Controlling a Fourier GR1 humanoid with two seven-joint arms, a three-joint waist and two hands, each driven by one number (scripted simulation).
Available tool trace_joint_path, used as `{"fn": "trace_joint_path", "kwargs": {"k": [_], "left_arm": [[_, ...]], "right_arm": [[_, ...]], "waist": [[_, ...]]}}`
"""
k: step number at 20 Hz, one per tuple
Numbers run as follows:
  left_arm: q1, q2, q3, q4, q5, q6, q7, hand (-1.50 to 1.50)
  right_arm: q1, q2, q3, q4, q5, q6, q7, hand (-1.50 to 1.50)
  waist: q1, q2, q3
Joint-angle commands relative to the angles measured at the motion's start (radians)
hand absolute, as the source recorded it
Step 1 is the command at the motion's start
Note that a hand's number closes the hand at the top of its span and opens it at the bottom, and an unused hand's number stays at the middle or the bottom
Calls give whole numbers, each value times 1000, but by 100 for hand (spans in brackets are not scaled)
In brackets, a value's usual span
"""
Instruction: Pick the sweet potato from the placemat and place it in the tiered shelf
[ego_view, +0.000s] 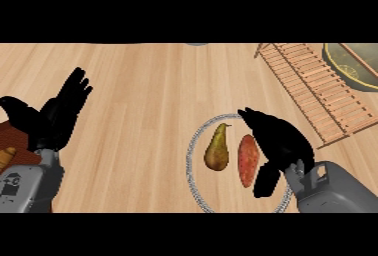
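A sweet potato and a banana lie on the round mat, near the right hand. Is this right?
Not quite: the head view shows a pear, not a banana, lying with the sweet potato on the round mat, near the right hand.

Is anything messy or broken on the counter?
No, nothing stands out. The pear and sweet potato lie side by side on the placemat, not touching. The right hand is just beside the sweet potato, and the shelf sits at the back right.
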Motion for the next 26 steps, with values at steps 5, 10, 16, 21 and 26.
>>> {"fn": "trace_joint_path", "kwargs": {"k": [5, 10, 16, 21, 26], "left_arm": [[-32, -7, 20, 36, -14, -28, -6, 0], [108, 11, 33, -108, -2, -58, 5, 0], [-63, -18, 71, 79, -28, -58, -14, 0], [34, -63, 39, 28, -76, -49, -52, 0], [17, -79, 28, -75, -89, -33, 54, 0]], "right_arm": [[-7, 66, -33, 64, 45, 99, 69, -150], [115, 135, 49, 19, 186, 11, 68, -150], [112, 153, -65, 104, 236, 62, -57, -150], [133, 216, -88, 181, 303, 80, -104, -150], [176, 248, -136, 193, 356, 92, -164, -150]], "waist": [[-1, 3, 0], [6, 0, 0], [-3, 2, 0], [1, 2, 0], [0, 1, 1]]}}
